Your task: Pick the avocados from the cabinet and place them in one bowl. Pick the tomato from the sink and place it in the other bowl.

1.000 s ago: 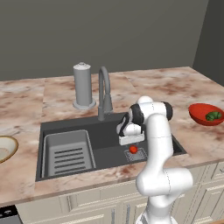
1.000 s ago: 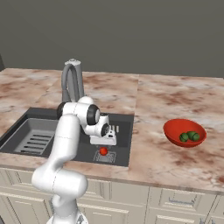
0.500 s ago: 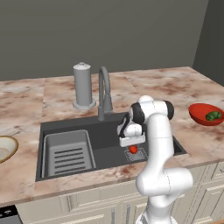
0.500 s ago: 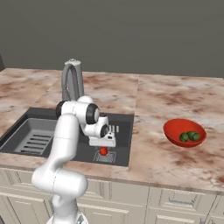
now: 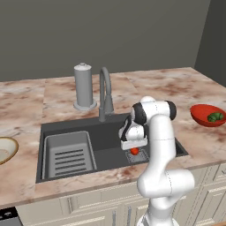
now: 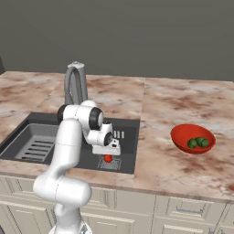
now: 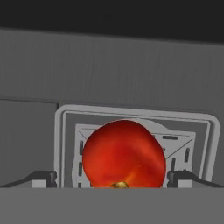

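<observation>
From the left of the scene: a pale cream bowl (image 5: pixel 5 150) with a tan rim sits at the far left edge of the marbled desk (image 5: pixel 53 95), not holding anything that we can see. Next comes the dark grey sink (image 5: pixel 66 132), with its ribbed rack (image 5: pixel 70 154) on the left side of the basin and the curved faucet (image 5: pixel 105 90) rising behind it.

Toward the right side of the basin, our end effector (image 5: pixel 133 145) points down into the sink, directly above the tomato (image 5: pixel 134 151) — this is the relation the next move depends on. The tomato rests on the square drain (image 7: pixel 135 131) at the basin floor. In the hand view it lies right of centre between our two fingertips (image 7: pixel 43 178), which stand wide apart on either side of it, not touching it. The tomato is round, so there is no long axis to line up with; it simply lies straight ahead of the end effector, close below.

We judge that a short straight descent and then a closing of the fingers would take it.

Farther right, well apart from the sink, the red bowl (image 5: pixel 207 115) stands on the desk with both avocados (image 6: pixel 197 142) inside — so that half of the task looks done.
</observation>
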You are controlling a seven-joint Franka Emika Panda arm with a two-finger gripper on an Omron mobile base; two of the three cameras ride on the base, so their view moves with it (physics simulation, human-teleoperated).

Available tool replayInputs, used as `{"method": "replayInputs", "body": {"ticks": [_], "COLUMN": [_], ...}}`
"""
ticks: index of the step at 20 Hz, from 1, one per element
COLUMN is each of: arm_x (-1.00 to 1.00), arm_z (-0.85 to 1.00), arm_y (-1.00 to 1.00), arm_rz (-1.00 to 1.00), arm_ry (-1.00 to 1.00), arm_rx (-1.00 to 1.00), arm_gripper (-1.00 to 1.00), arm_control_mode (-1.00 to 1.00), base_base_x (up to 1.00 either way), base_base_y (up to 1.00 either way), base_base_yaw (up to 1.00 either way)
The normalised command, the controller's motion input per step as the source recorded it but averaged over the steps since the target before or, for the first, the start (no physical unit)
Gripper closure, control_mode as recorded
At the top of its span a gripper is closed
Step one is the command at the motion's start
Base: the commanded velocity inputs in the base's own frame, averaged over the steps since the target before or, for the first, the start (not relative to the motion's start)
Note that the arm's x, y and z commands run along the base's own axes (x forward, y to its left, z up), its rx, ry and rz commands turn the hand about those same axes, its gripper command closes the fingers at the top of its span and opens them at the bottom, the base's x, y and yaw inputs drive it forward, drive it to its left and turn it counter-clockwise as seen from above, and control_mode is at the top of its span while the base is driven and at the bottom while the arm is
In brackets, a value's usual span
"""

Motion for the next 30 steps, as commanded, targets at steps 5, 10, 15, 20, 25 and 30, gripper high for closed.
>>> {"method": "replayInputs", "body": {"ticks": [5,10,15,20,25,30], "arm_x": [0.25,0.06,0.00,0.00,0.00,0.00], "arm_z": [0.00,0.00,-0.08,-0.29,0.00,0.00], "arm_y": [0.00,0.00,-0.01,-0.03,0.00,0.00], "arm_rz": [0.00,0.00,0.00,0.00,0.00,0.00], "arm_ry": [0.00,0.00,0.00,0.00,0.00,0.00], "arm_rx": [0.00,0.00,0.00,0.00,0.00,0.00], "arm_gripper": [-1.00,-1.00,-1.00,-1.00,-1.00,-1.00], "arm_control_mode": [-1.00,-1.00,-1.00,-1.00,-1.00,-1.00], "base_base_x": [0.00,0.00,0.00,0.00,0.00,0.00], "base_base_y": [0.00,0.00,0.00,0.00,0.00,0.00], "base_base_yaw": [0.00,0.00,0.00,0.00,0.00,0.00]}}
